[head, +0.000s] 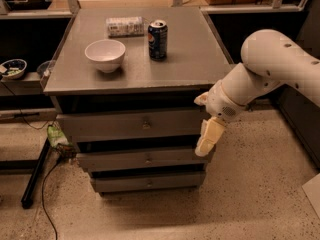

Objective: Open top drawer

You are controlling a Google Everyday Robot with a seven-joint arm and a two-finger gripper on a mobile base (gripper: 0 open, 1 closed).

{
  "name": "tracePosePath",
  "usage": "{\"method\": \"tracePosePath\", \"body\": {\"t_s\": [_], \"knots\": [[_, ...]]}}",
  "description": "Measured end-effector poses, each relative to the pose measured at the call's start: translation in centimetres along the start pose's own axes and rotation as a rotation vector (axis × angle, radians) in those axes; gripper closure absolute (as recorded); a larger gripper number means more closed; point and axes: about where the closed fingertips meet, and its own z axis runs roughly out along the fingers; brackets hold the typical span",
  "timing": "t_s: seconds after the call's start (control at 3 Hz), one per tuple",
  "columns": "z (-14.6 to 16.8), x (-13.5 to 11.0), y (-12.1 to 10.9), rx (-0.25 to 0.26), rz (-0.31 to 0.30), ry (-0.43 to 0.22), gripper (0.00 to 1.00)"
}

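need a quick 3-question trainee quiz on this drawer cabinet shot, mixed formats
1. True or false: the pincer is gripping the knob of the top drawer.
2. What stands upright beside the white bowl? A) mug B) blue soda can C) bottle
3. How many drawer fronts does the cabinet show?
Key: 1 false, the pincer hangs by the drawers' right edge, away from the knob. 2 B. 3 three.
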Motion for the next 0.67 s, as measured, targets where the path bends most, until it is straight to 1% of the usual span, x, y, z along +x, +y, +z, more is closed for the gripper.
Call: {"method": "tracePosePath", "body": {"t_s": [0.33, 0.67], "knots": [[1.88, -1.34, -0.15, -0.032, -0.031, -0.011, 0.0], [1.9, -1.34, -0.15, -0.032, -0.031, -0.011, 0.0]]}}
